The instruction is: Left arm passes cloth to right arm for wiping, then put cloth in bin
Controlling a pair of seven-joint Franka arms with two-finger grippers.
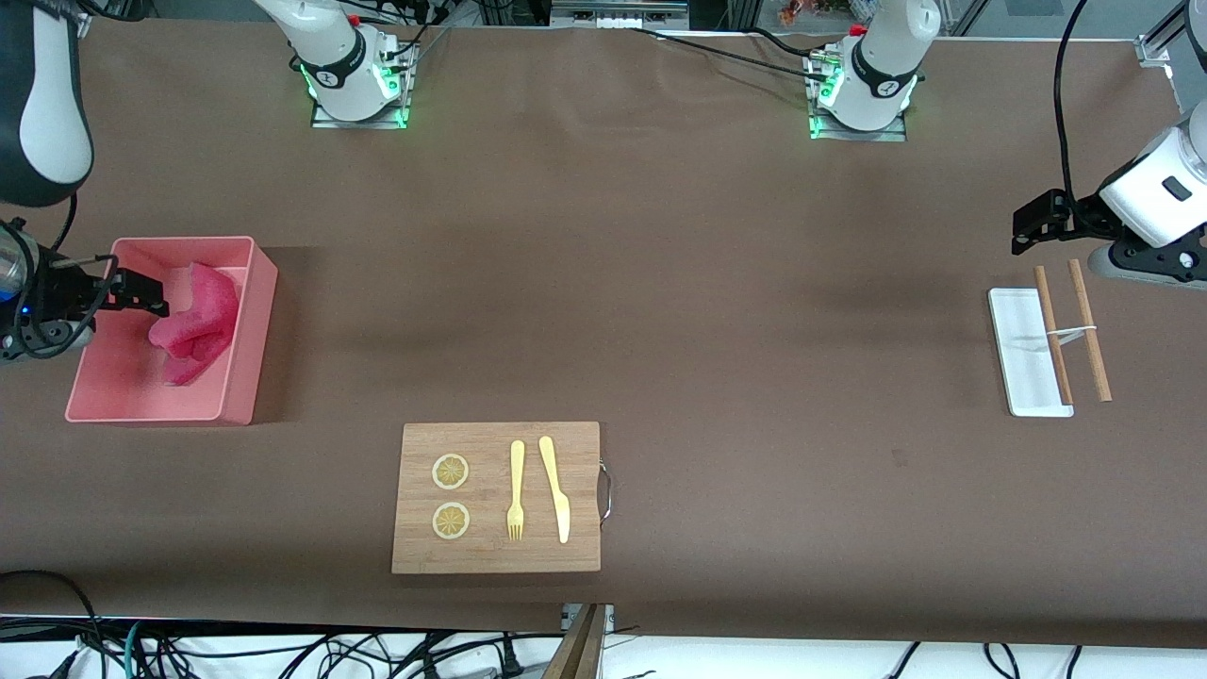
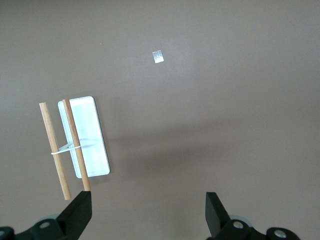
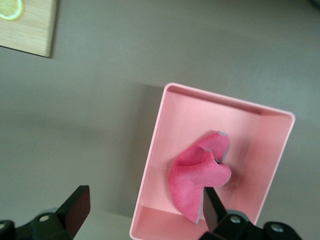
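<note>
Cloth [image 1: 193,321] lies crumpled in the salmon-pink bin [image 1: 247,332], mid-left of the front frame, magenta face up; drop appears made. Step in hand, as I judge it: clear the right gripper [image 1: 141,291] without snagging the cloth. Best done by lifting straight up, fingers kept wide, before any sideways travel.

Right gripper: over the bin's outer edge, fingers spread, holding nothing; both tips well above the cloth, not touching it.

Left gripper [image 1: 1037,222]: upper right of frame, over bare table by the white tray [image 1: 1023,363], spread wide, empty, waiting.
</note>
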